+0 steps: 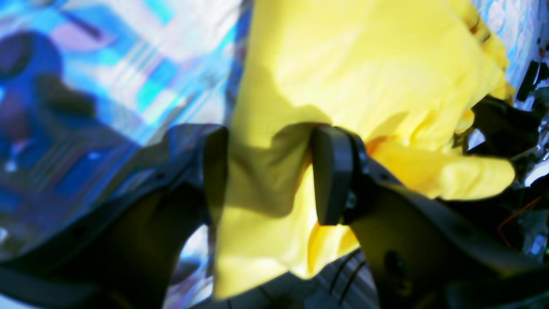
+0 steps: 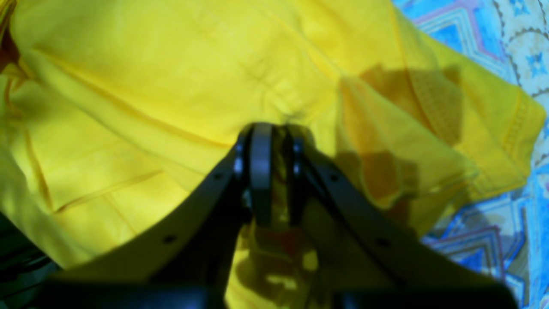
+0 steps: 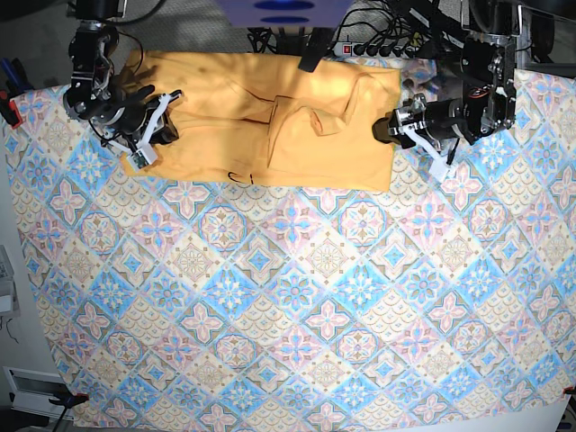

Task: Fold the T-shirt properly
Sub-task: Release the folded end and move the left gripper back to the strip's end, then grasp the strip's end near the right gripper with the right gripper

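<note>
The yellow-orange T-shirt (image 3: 270,117) lies partly folded along the far edge of the table, with a flap folded over its middle. My right gripper (image 3: 166,110) is at the shirt's left end. In the right wrist view its jaws (image 2: 278,141) are nearly closed and pinch a fold of the shirt (image 2: 171,64). My left gripper (image 3: 389,129) is at the shirt's right edge. In the left wrist view its jaws (image 1: 274,171) stand wide apart, with the cloth (image 1: 364,64) running between them.
The blue-and-pink tile-patterned tablecloth (image 3: 297,297) covers the table below the shirt. A power strip and cables (image 3: 378,45) lie behind the table's far edge. A grey and black clamp (image 3: 9,112) sits at the left edge.
</note>
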